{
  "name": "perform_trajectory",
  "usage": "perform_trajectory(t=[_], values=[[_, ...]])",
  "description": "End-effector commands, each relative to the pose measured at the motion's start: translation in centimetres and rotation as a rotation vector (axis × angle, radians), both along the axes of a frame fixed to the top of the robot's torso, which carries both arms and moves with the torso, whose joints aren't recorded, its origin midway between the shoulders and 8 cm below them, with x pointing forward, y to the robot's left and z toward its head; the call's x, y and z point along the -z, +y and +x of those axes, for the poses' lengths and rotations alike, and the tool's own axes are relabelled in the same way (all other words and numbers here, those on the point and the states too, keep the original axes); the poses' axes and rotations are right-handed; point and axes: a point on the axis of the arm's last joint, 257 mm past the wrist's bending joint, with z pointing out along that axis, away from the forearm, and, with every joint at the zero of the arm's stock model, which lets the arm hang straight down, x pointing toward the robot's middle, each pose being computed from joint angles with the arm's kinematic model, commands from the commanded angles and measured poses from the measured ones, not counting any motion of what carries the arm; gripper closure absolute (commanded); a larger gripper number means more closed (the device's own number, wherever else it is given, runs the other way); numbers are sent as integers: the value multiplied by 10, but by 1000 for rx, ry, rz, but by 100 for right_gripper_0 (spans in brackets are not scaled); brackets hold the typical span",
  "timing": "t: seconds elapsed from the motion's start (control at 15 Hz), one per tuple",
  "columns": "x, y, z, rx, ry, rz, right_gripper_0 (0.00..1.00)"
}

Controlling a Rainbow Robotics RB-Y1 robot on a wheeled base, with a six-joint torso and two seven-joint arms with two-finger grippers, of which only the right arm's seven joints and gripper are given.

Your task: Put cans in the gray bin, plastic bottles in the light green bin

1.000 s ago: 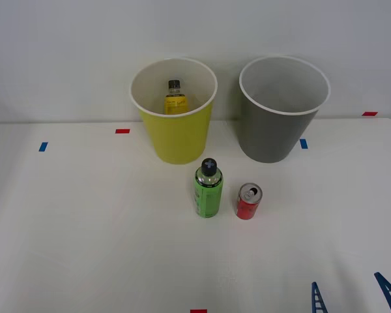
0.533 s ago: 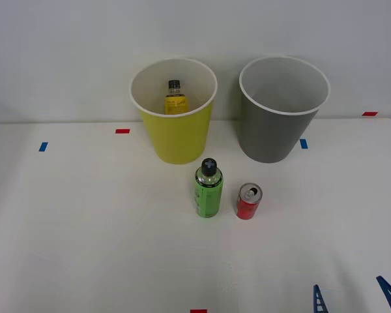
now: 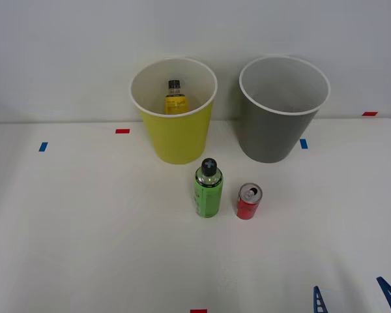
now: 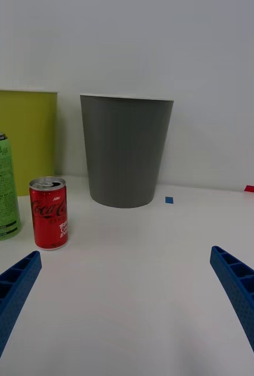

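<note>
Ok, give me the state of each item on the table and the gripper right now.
Yellow bottle: upright inside the green bin.
Green bottle: upright on the table, capped, not yet binned.
Can: upright on the table beside the green bottle.
Gray bin: upright, nothing seen inside.
Right gripper: open, holding nothing, short of the can.

Lab: bare white table with tape markers.

Light green bin holding yellow-wrapped bottle, gray bin beside it, green-wrapped bottle upright in front, red can just beside it, right gripper fingers spread at lower edge, white table.
</note>
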Motion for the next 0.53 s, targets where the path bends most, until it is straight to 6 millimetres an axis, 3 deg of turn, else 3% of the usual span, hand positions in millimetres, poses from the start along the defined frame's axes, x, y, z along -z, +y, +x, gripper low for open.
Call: perform_trajectory(t=[0.07,0.53], values=[[0,0,0,0,0,0,0],[0,0,0,0,0,0,0]])
